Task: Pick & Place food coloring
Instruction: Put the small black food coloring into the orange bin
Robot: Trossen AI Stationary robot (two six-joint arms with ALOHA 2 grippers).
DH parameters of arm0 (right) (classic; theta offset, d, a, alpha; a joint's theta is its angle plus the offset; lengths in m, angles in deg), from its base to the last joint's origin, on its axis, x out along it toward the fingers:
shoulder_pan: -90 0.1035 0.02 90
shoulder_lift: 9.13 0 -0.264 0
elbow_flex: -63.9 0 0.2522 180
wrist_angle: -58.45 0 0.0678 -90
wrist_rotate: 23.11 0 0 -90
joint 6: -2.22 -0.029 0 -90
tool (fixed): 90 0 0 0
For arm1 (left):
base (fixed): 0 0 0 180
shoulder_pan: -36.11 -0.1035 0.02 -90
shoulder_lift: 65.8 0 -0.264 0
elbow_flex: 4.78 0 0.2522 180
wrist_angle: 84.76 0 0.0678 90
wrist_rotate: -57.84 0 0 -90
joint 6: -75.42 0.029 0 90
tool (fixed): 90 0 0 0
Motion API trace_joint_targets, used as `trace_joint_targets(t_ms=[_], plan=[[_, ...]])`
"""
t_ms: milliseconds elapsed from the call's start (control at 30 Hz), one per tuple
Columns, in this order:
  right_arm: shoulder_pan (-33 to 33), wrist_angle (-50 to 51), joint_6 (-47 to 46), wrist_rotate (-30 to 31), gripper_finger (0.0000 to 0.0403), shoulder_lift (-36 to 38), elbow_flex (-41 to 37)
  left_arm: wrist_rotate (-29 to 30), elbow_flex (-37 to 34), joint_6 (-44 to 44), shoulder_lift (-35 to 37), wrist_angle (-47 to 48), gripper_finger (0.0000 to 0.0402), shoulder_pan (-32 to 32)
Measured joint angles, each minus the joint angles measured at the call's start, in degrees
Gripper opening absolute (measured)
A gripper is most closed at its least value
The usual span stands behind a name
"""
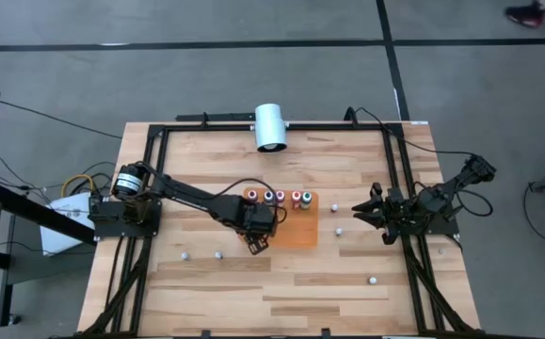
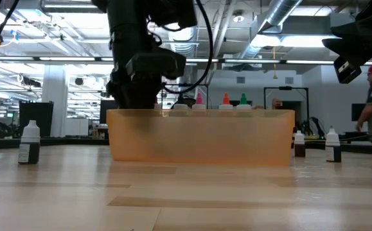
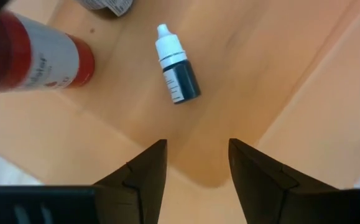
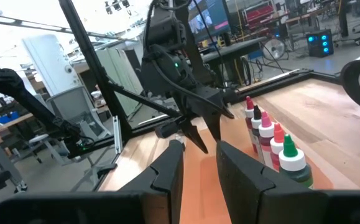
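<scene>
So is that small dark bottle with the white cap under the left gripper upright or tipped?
Tipped: the small dark bottle lies flat on the orange mat.

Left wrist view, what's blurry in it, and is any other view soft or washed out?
Left wrist view: the red-labelled bottle at the edge is out of focus, while the small dark bottle lying on the orange mat is sharp. Low view: the mat's near edge is a soft blur, and the ceiling lights glare. High view: evenly lit, faint shadows.

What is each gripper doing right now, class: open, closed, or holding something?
Left gripper: open, empty, over the orange mat.
Right gripper: open, holding nothing.
</scene>
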Motion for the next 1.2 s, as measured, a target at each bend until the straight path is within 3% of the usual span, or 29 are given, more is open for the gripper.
trace_joint_targets(t_ms=[467,800,1200], plan=[[0.0,0.0,-0.02,0.0,0.0087,0.0,0.01,-0.3,14.78,2.9,0.61,22.25,0.0165,2.14],[0.0,0.0,-0.02,0.0,0.0087,0.0,0.0,-2.43,14.92,-8.08,5.58,31.69,0.0165,8.66],[0.02,-0.48,-0.08,0.0,0.0087,0.01,-0.04,-2.36,14.85,-18.07,6.29,32.9,0.0165,15.99]])
